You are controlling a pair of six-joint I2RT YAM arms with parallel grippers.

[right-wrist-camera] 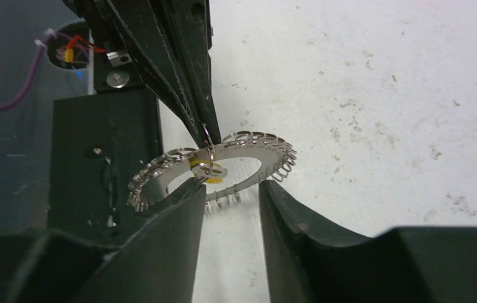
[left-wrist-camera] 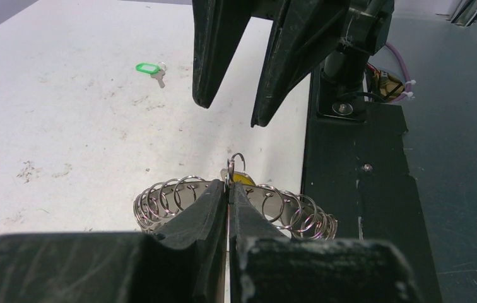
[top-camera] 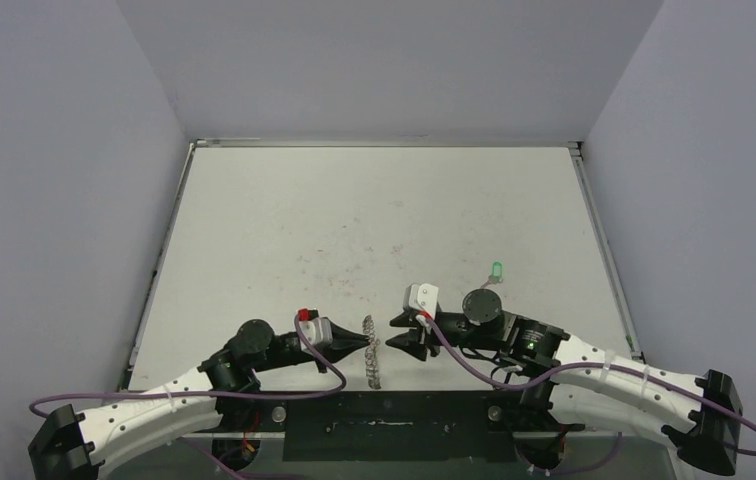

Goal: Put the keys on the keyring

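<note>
Keyring (right-wrist-camera: 248,148) sits tilted, clamped in left pincer (left-wrist-camera: 228,189); right pincer (right-wrist-camera: 229,189) gapes apart just beside it; green key (top-camera: 496,270) lies well away.

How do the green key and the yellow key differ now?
The green key lies alone on the table, far from the keyring; the yellow key sits at the keyring, by the left gripper. The green key shows whole; the yellow key is mostly hidden. Both are small.
</note>
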